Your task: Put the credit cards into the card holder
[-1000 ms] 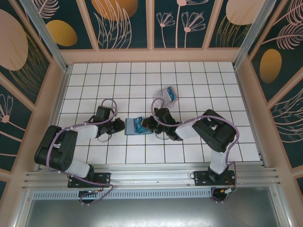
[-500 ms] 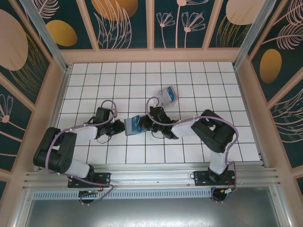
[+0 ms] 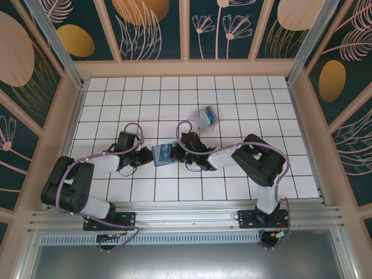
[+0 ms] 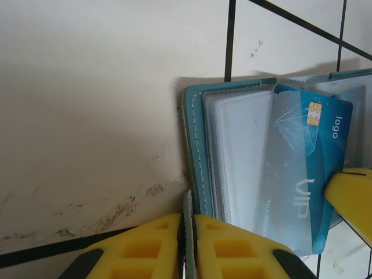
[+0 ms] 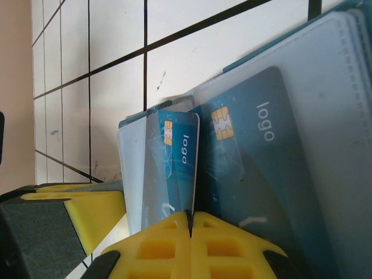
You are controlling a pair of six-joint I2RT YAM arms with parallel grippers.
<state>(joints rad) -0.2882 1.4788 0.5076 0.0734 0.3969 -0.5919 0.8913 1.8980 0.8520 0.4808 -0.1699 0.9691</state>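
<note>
Overhead, clear box point(image 3: 206, 118) beyond card holder point(image 3: 165, 154)

From above, the wallet point(image 3: 164, 154) is too small to show its pockets. In the left wrist view it runs off the right edge, and the left fingers point(image 4: 145, 247) off the bottom. In the right wrist view, the right fingers point(image 5: 157, 250) hide the lower end of the card point(image 5: 174, 165).
</note>
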